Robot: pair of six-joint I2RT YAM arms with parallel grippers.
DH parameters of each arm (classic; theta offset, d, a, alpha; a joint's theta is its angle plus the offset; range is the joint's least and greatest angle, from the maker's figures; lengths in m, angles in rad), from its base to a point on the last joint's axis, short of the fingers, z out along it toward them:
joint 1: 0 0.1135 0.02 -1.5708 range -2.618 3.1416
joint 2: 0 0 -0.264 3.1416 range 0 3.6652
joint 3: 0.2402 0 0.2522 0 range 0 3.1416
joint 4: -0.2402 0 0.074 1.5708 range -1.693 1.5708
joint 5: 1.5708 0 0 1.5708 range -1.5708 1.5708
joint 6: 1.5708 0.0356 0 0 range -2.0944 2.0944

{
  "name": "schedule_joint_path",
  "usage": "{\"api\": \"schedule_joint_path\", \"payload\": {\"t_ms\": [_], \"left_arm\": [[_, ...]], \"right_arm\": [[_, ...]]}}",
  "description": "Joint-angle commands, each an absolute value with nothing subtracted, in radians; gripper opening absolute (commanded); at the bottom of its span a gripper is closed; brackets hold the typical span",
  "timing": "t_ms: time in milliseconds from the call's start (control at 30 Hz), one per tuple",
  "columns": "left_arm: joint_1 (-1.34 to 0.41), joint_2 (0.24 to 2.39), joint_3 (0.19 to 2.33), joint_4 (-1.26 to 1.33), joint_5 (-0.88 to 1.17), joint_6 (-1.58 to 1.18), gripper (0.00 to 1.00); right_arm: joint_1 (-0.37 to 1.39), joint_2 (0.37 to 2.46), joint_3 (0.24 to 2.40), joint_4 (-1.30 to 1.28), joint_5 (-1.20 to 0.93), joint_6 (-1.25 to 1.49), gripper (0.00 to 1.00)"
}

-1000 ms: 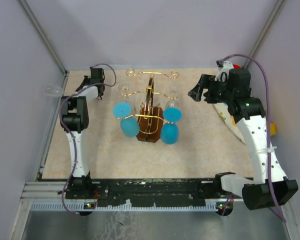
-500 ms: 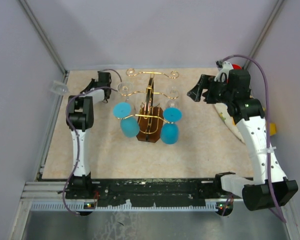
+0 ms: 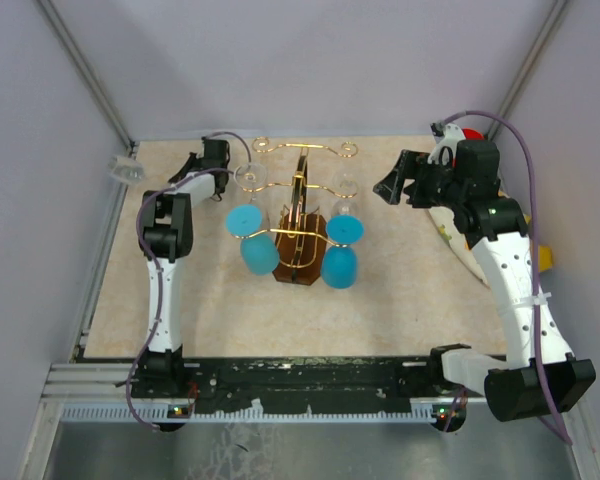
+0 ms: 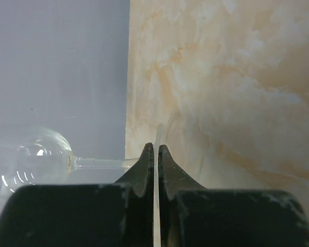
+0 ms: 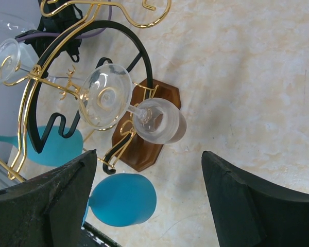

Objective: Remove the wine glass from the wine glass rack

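The wine glass rack [image 3: 301, 195], gold wire on a dark brown base [image 3: 298, 270], stands mid-table. It also shows in the right wrist view [image 5: 51, 77]. Two blue glasses [image 3: 259, 253] and clear glasses [image 3: 346, 205] hang on it. My left gripper [image 3: 194, 162] is left of the rack at the table's far left. It is shut [image 4: 155, 149] on the thin foot of a clear wine glass [image 4: 41, 159]. The glass lies sideways, its bowl [image 3: 123, 168] over the table's left edge. My right gripper [image 3: 392, 188] is open and empty [image 5: 149, 200] to the right of the rack.
A white and yellow object [image 3: 450, 228] lies behind the right arm at the table's right edge, with something red [image 3: 471, 132] near the back. Grey walls and a metal rail [image 3: 105, 240] close in the table.
My left gripper has carried the clear wine glass to the right and slightly back, closer to the rack. The right arm has barely moved.
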State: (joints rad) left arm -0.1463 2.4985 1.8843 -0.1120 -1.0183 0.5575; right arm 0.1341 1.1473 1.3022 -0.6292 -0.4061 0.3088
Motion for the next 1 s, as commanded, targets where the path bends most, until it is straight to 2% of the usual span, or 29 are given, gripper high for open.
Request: {"api": "schedule_joint_path", "payload": {"t_ms": [0,333,600,767,967], "left_arm": [[-0.165,2.563,1.898,-0.179,-0.878,0.462,0.00],[-0.151,2.543,1.920,-0.213,-0.885,0.433,0.00],[-0.100,2.387,1.890,-0.225,-0.893,0.422,0.00],[-0.124,2.320,1.907,-0.196,-0.981,0.444,0.00],[-0.140,2.218,1.932,-0.224,-0.994,0.416,0.00]], "right_arm": [[0.131,1.133,1.304,-0.586,-0.423,0.310,0.83],[0.130,1.141,1.295,-0.585,-0.420,0.310,0.83],[0.131,1.138,1.307,-0.584,-0.429,0.317,0.83],[0.131,1.132,1.313,-0.594,-0.430,0.320,0.83],[0.131,1.123,1.311,-0.606,-0.429,0.321,0.83]]}}
